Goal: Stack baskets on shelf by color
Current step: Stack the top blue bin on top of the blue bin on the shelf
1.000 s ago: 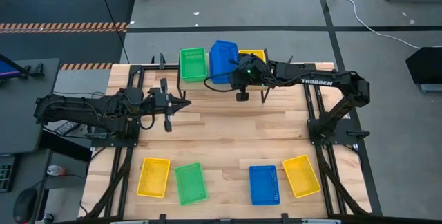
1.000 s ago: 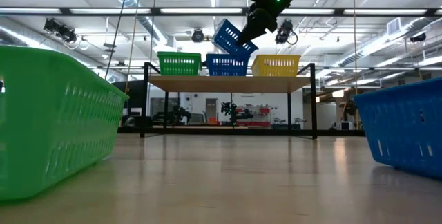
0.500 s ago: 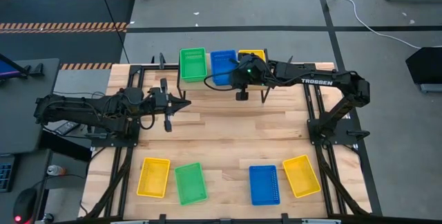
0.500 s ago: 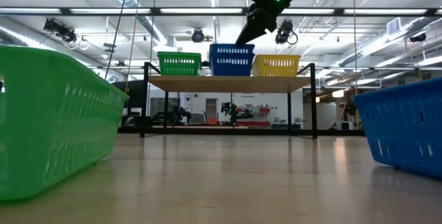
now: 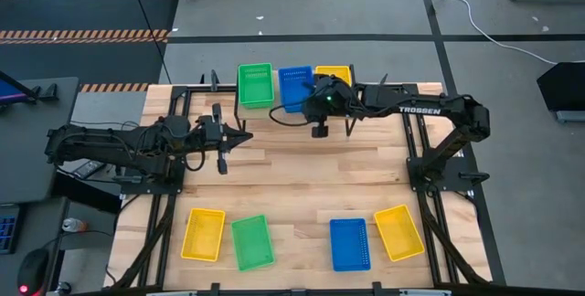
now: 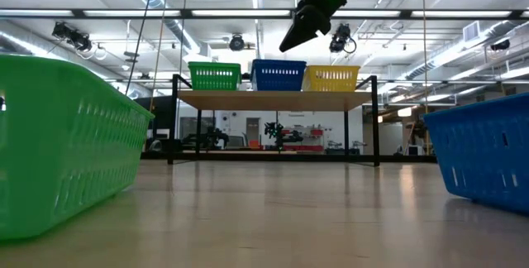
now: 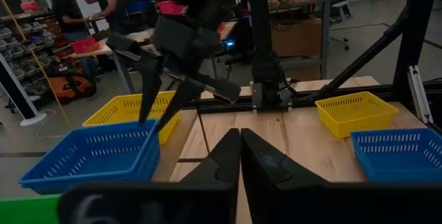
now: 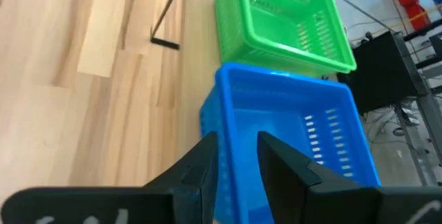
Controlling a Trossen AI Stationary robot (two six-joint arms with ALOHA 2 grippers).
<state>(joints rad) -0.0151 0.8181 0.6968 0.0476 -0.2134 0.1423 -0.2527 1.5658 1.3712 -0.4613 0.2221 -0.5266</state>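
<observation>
Progress is roughly halfway: green, blue and yellow stacks sit on the shelf (image 6: pixel 273 97), four baskets wait on the table (image 5: pixel 302 173), right tool (image 6: pixel 299 33) open above the blue stack (image 6: pixel 278 75), left tool (image 5: pixel 222 138) closed

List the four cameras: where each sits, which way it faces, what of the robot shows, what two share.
High: above the table, facing straight down; shows both arms, left tool, right tool.
Low: at tabletop height, facing level toward the shelf; the right tool enters from above.
Left wrist: on the left arm, facing the right arm past its own shut fingers.
Right wrist: on the right arm, facing down past its open fingers into the blue shelf basket, green basket beside it.
Shared: both wrist views see that blue basket.
</observation>
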